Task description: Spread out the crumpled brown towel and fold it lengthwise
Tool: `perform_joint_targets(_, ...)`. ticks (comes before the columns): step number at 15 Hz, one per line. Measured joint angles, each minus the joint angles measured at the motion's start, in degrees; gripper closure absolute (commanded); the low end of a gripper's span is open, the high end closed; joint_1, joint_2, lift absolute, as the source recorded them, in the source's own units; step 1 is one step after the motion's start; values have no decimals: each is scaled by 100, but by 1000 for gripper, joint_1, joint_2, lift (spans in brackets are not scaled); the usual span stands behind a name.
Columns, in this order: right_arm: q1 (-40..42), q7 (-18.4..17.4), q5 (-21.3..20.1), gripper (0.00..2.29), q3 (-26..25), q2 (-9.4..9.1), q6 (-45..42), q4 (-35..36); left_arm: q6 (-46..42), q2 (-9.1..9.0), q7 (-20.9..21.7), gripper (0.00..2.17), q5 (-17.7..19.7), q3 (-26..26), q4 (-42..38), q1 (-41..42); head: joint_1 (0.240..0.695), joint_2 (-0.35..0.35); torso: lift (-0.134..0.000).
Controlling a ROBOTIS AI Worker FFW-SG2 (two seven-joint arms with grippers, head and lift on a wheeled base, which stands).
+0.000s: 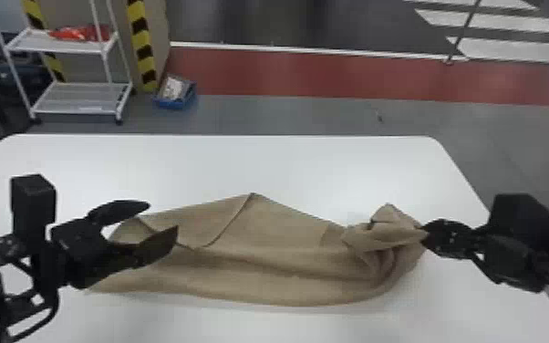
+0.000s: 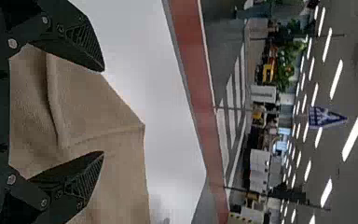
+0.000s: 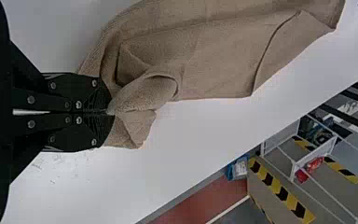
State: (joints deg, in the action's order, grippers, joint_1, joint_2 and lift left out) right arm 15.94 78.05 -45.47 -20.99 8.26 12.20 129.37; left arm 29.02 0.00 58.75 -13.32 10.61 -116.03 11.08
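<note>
The brown towel [image 1: 278,264] is bunched up where the right gripper [image 1: 425,235] pinches it, and its other end is by the partly open left gripper [image 1: 164,216]. White table [image 1: 287,164] stretches ahead of both to its far edge, then comes grey floor and a red strip [image 1: 333,75], with a white rack [image 1: 75,112] beyond the left gripper.

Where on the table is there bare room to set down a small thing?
Bare table lies beyond the towel, up to the far edge, and a strip lies on its near side. It is crowded at the towel's left end, where the left gripper hovers open, and at its bunched right end, which the right gripper holds.
</note>
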Motion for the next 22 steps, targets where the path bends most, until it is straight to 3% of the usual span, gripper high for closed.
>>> perform_joint_targets(2,-16,0,-16,1474,54,0,34,0,-230,0,65,576,-436,-467,-29,100,695,-209,-124)
perform_joint_targets(4,-23,0,-30,1474,81,0,67,0,-259,0,13,572,-857,-764,193,-32,695,-238,-124)
perform_joint_targets(8,8,0,-50,1474,1,2,97,-4,-73,0,-25,572,-1333,-946,559,-340,695,-244,-124)
perform_joint_targets(13,14,0,-21,1474,-55,8,97,-9,165,0,-78,572,-1647,-1040,722,-449,695,-245,-124)
perform_joint_targets(22,5,0,-23,1474,-116,9,123,-6,264,0,-103,576,-1691,-973,911,-520,695,-239,-124)
